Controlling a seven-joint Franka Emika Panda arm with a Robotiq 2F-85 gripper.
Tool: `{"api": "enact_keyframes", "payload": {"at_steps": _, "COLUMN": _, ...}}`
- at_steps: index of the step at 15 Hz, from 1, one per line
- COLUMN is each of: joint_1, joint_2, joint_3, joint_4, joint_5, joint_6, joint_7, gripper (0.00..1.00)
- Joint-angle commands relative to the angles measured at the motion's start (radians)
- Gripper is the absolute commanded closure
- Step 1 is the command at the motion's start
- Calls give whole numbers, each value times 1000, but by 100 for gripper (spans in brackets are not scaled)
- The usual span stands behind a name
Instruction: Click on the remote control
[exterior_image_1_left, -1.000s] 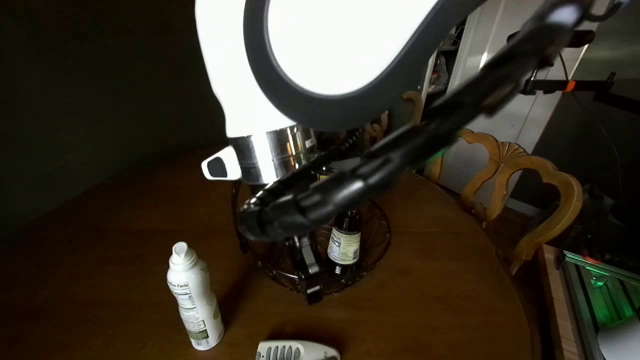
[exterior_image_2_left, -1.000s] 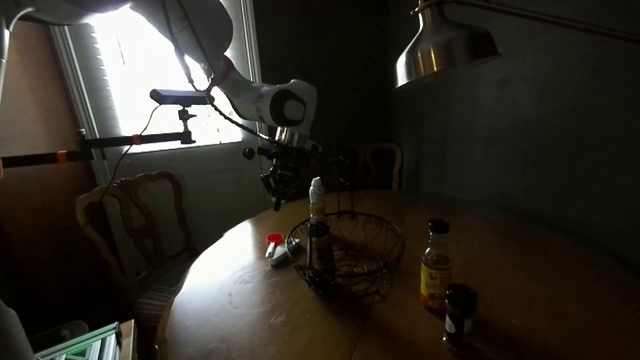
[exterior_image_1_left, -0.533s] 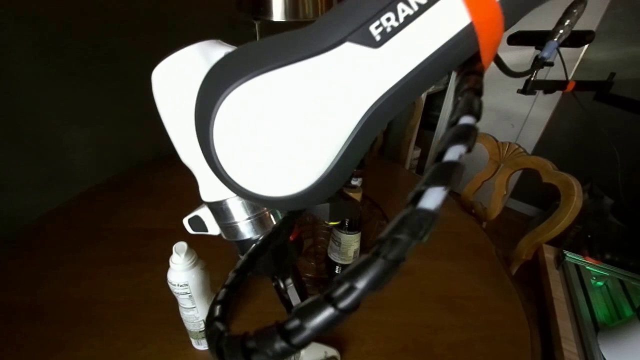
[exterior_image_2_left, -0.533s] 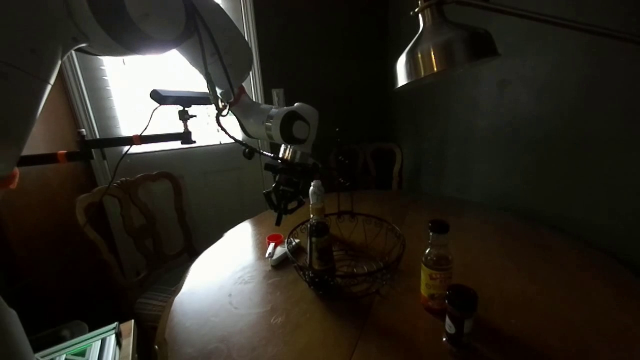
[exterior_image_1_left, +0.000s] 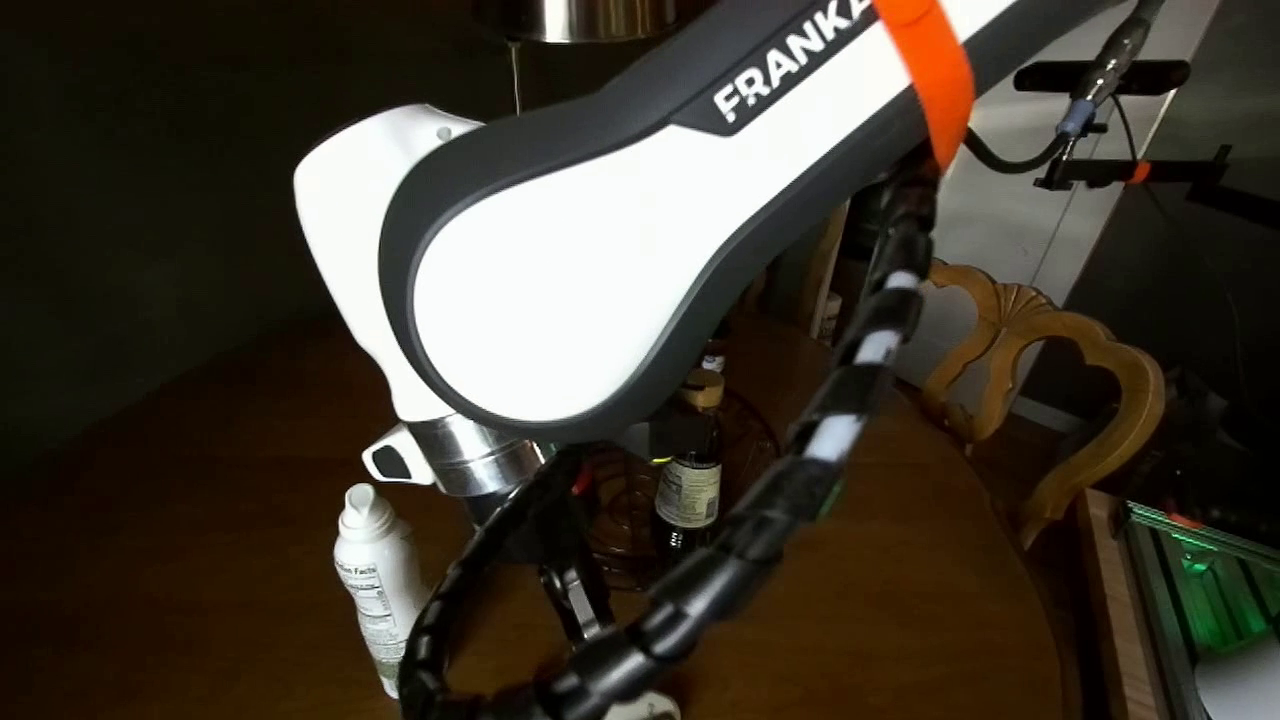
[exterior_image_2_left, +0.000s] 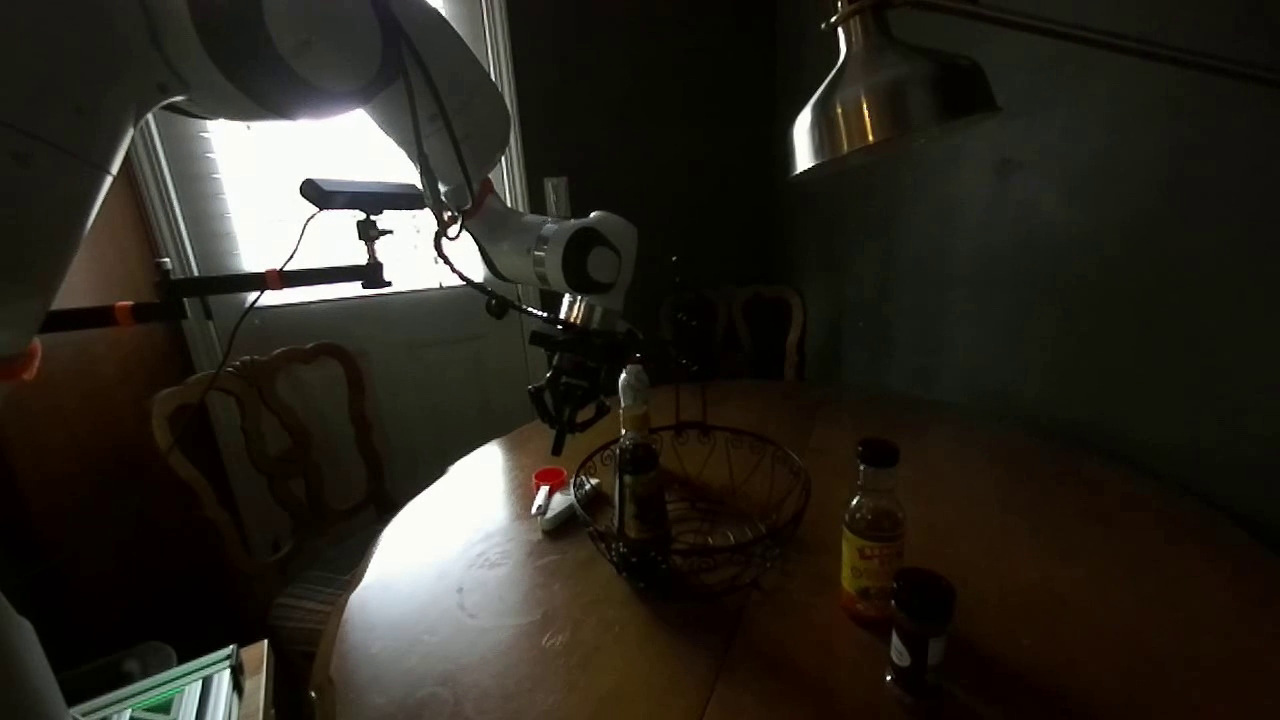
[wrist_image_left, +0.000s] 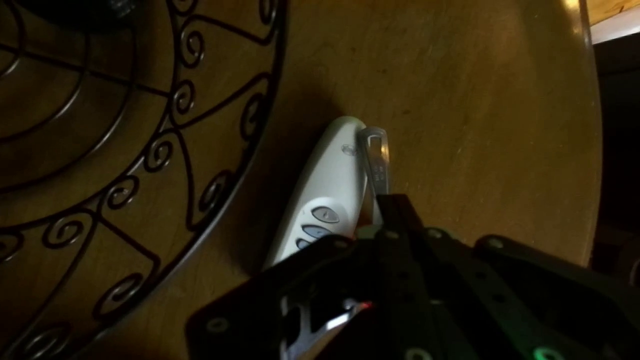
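Observation:
The remote control (wrist_image_left: 330, 175), a white-grey slab with oval grey buttons, lies on the table beside the wire basket. It also shows in an exterior view (exterior_image_2_left: 560, 510). In an exterior view only its rounded end (exterior_image_1_left: 648, 706) shows below the arm's cable. My gripper (wrist_image_left: 392, 199) is shut, its fingertips together with nothing seen between them. In the wrist view the fingertips lie just right of the remote, over the handle of a measuring cup, and the gripper body hides the remote's lower part. In an exterior view the gripper (exterior_image_2_left: 560, 448) is above the table, apart from the remote.
A red measuring cup (exterior_image_2_left: 549, 477) with a metal handle (wrist_image_left: 378, 165) lies against the remote. The wire basket (wrist_image_left: 241, 175) holds a dark bottle (exterior_image_1_left: 690, 492). A white spray bottle (exterior_image_1_left: 378, 590) stands near the arm. A yellow-labelled bottle (exterior_image_2_left: 872, 560) and a dark jar (exterior_image_2_left: 920, 635) stand farther off.
The arm has come down towards the table, and the gripper is lower and closer to the remote. The arm's cable now covers most of the remote in an exterior view. Objects on the table have not moved.

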Motion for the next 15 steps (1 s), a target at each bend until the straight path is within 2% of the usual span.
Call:
{"api": "enact_keyframes", "payload": {"at_steps": 1, "joint_1": 22, "joint_2": 44, "joint_3": 0, "joint_4": 20, "joint_5": -42, "joint_6": 20, "joint_7": 72, "gripper": 100}}
{"api": "enact_keyframes", "payload": {"at_steps": 5, "joint_1": 45, "joint_2": 61, "joint_3": -11, "joint_4": 12, "joint_5": -73, "joint_6": 53, "joint_7": 167, "gripper": 100}}
{"api": "enact_keyframes", "payload": {"at_steps": 11, "joint_1": 93, "joint_2": 83, "joint_3": -44, "joint_4": 11, "joint_5": -195, "joint_6": 57, "joint_7": 315, "gripper": 100}}
{"api": "enact_keyframes", "payload": {"at_steps": 15, "joint_1": 104, "joint_2": 96, "joint_3": -46, "joint_4": 10, "joint_5": -225, "joint_6": 122, "joint_7": 375, "gripper": 100}}
